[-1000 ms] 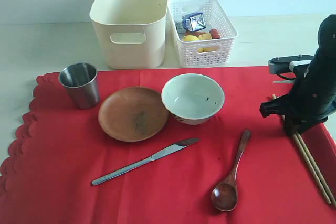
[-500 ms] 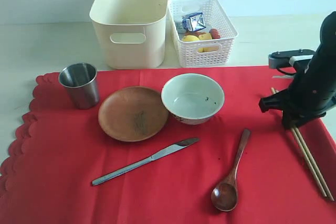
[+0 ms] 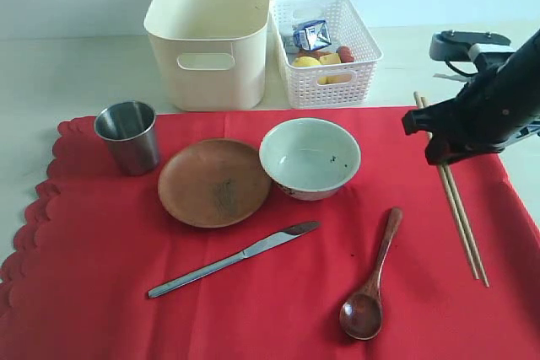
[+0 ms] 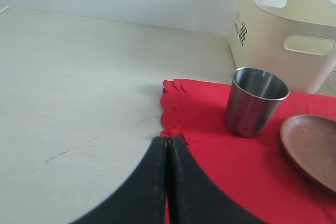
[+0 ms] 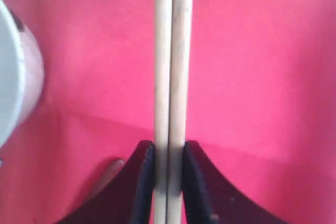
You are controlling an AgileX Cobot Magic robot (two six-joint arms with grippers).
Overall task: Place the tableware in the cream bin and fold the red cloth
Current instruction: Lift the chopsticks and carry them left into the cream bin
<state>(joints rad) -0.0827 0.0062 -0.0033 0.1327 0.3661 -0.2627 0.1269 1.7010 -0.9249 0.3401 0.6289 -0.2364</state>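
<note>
Fingers (image 5: 142, 182) of the black right hand (image 3: 440, 137) pinch the pair of slim pale wooden chopsticks (image 3: 462, 217), slanting over the smooth red cloth (image 3: 101, 276); the left hand (image 4: 168, 148), pressed closed, hovers by its scalloped edge. The rounded cream bin (image 3: 207, 40) stands beyond.

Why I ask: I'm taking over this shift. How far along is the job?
Done: nothing shows inside the tall cream plastic bin. In hand: the right pincer is shut on the pair of wooden chopsticks. To do: steel cup, round brown wooden plate, white ceramic bowl, steel knife and dark wooden spoon sit on the large red cloth, which lies flat, unfolded.
</note>
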